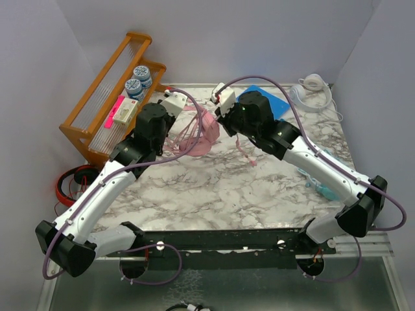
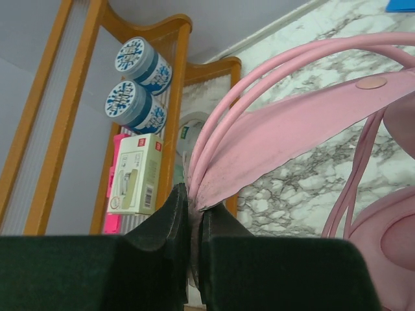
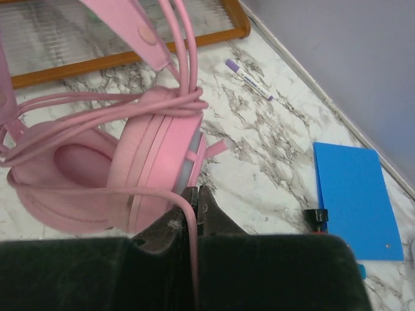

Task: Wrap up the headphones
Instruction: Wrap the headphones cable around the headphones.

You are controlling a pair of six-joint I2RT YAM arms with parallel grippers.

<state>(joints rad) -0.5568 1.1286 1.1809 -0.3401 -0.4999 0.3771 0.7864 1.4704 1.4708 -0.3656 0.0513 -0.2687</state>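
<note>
Left wrist view: the left gripper [image 2: 193,210] pinches the headband strap [image 2: 298,129] of the pink headphones [image 2: 389,240], anchoring them over the marble table [image 2: 292,188]. That likely lets the right gripper [image 3: 194,197], clamped on the pink cable [image 3: 155,193], wind it round the ear cup [image 3: 155,149].

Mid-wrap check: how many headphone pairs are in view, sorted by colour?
Pink headphones: 1
White headphones: 1
Teal headphones: 1 (partly hidden)
Red-and-black headphones: 1
Total: 4
</note>
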